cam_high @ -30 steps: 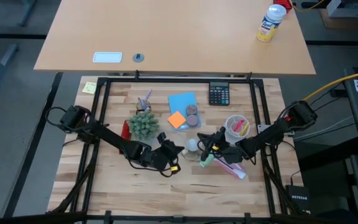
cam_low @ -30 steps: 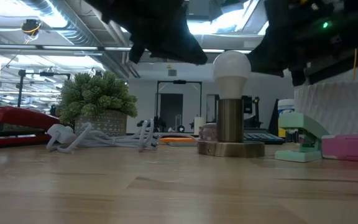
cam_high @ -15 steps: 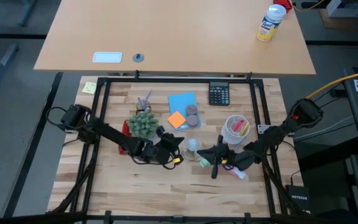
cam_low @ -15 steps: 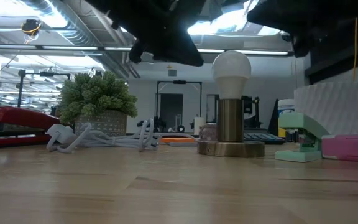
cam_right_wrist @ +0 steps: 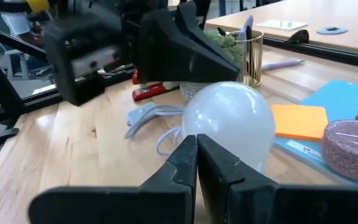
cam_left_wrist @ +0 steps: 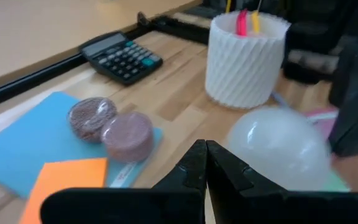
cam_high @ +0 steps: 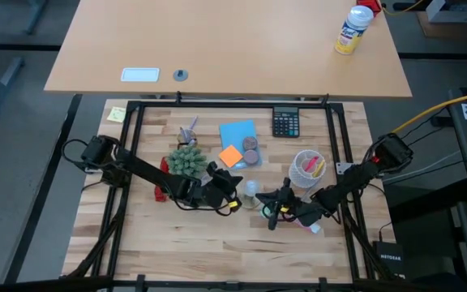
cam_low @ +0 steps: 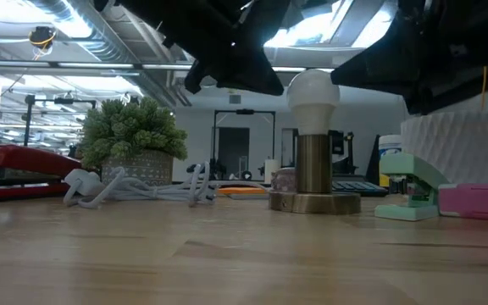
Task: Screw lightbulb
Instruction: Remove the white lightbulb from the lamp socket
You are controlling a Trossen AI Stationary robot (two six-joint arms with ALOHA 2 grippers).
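I see the lightbulb point(cam_low: 313, 88) standing upright in a brass socket stand point(cam_low: 314, 181) on the counter point(cam_high: 217, 239), just in front of the blue notepad point(cam_high: 237, 132) and beside the white ribbed pen cup point(cam_left_wrist: 245, 59). My left gripper point(cam_high: 232, 186) hangs just beside the lightbulb on the potted-plant point(cam_high: 186, 161) side, fingers pressed together on nothing. My right gripper point(cam_high: 271, 212) sits near the lightbulb on the pen-cup side, its fingers likewise closed and empty.
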